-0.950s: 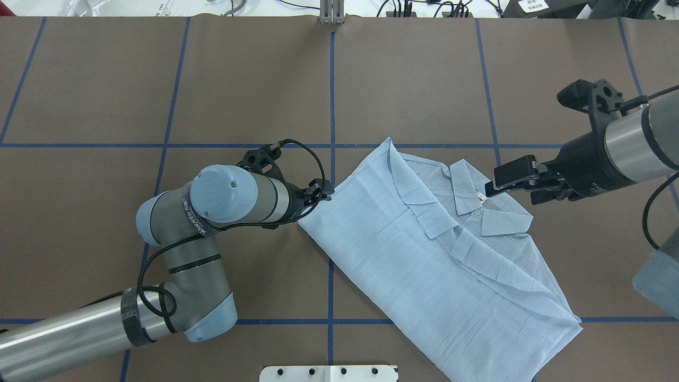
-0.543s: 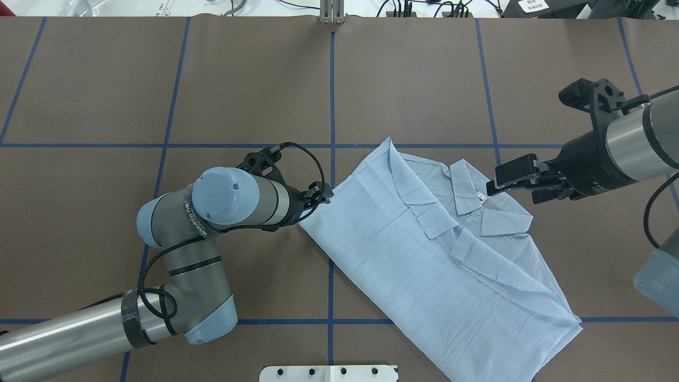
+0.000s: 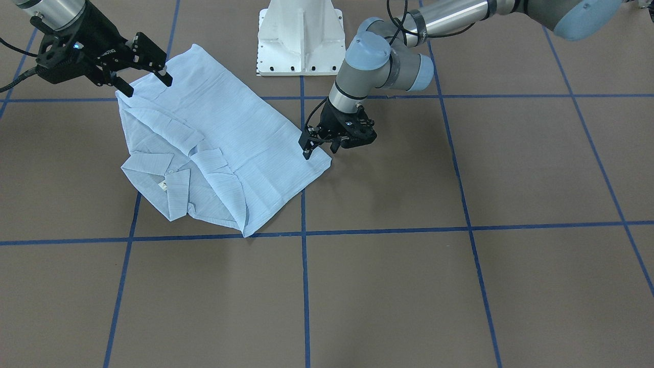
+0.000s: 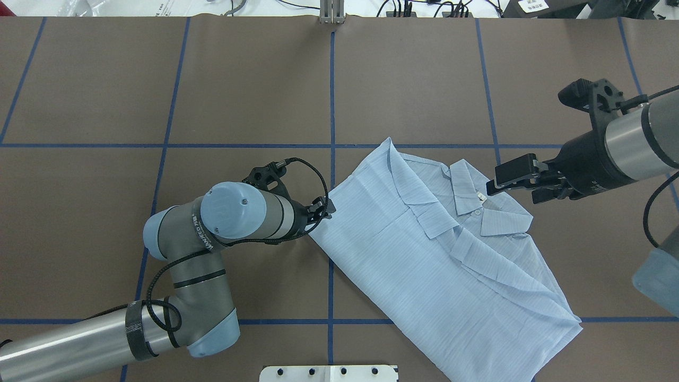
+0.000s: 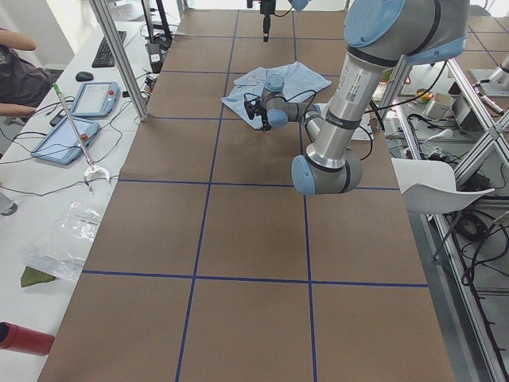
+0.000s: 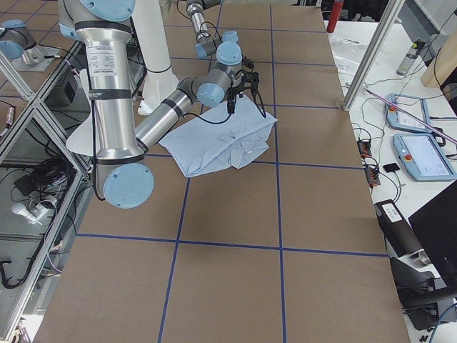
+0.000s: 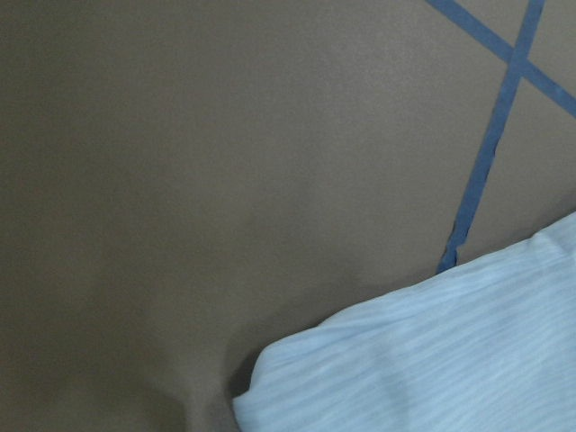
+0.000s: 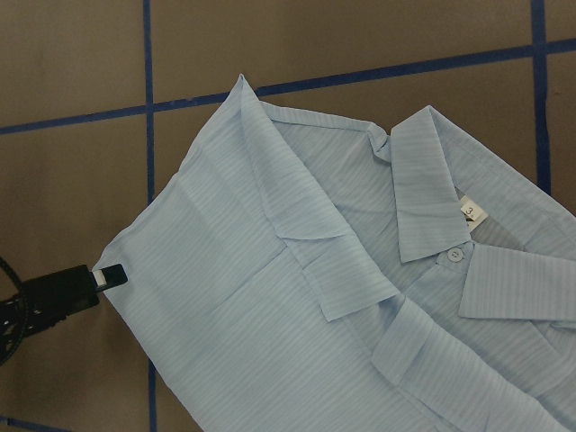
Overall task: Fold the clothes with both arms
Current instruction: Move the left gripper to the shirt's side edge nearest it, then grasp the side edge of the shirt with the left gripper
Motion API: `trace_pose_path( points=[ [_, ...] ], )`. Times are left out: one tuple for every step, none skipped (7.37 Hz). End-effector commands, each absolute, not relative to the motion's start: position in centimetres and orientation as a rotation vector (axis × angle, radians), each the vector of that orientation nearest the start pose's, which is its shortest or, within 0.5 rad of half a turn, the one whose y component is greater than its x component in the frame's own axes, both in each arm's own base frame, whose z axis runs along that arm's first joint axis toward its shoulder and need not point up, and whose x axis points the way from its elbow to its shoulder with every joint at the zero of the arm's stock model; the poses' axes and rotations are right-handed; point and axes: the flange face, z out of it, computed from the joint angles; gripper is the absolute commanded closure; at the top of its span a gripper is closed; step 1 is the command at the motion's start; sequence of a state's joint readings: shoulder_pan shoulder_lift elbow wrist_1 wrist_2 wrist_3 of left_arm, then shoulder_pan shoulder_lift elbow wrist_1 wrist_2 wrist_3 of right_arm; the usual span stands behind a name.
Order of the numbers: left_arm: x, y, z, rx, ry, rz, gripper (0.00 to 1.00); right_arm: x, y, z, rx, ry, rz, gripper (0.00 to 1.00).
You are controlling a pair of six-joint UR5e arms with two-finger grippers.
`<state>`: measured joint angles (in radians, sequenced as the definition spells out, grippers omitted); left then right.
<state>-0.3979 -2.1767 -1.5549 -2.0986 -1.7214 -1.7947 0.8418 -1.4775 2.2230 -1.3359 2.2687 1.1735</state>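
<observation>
Overhead exterior: pale blue striped shirt (image 4: 424, 265) laid flat and diagonal just beyond white pedestal base (image 4: 329, 373), mostly toward right-arm side. Sleeves tucked in, collar (image 4: 477, 207) at end far from base. Left gripper (image 4: 323, 208) set low at shirt corner beyond base; jaws seen apart in front-facing view, nothing clamped. Right gripper (image 4: 512, 193) held above collar end, jaws wide, empty. Step judged: grasp placement for next fold. Next called for: shirt corner pinched by left gripper.
</observation>
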Motion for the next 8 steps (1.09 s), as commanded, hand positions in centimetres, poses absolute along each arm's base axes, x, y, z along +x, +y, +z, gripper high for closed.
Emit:
trace_pose_path(
  points=[
    [59.93,-37.97,24.61,-0.039,1.137,-0.469,0.27,-24.47,-38.01,27.92,0.024,-1.131,0.057,0.0],
    [59.93,-37.97,24.61,-0.039,1.137,-0.469,0.33,-24.48,-38.03,28.05,0.022,-1.128,0.058,0.0],
    [59.93,-37.97,24.61,-0.039,1.137,-0.469,0.37,-24.47,-38.02,28.12,0.021,-1.127,0.058,0.0],
    [60.0,-37.88,24.51,-0.039,1.138,-0.467,0.38,-24.43,-38.07,28.23,0.021,-1.126,0.06,0.0],
    [59.96,-37.96,24.4,-0.04,1.14,-0.467,0.41,-24.5,-38.05,28.18,0.02,-1.126,0.059,0.0],
    [59.88,-37.93,24.26,-0.04,1.143,-0.468,0.49,-24.43,-38.07,28.23,0.021,-1.126,0.06,0.0],
    [59.84,-37.92,24.19,-0.04,1.144,-0.468,0.64,-24.4,-38.04,28.19,0.021,-1.126,0.06,0.0],
    [59.84,-37.93,24.19,-0.039,1.144,-0.469,0.82,-24.41,-38.05,28.12,0.022,-1.127,0.06,0.0]
  ],
)
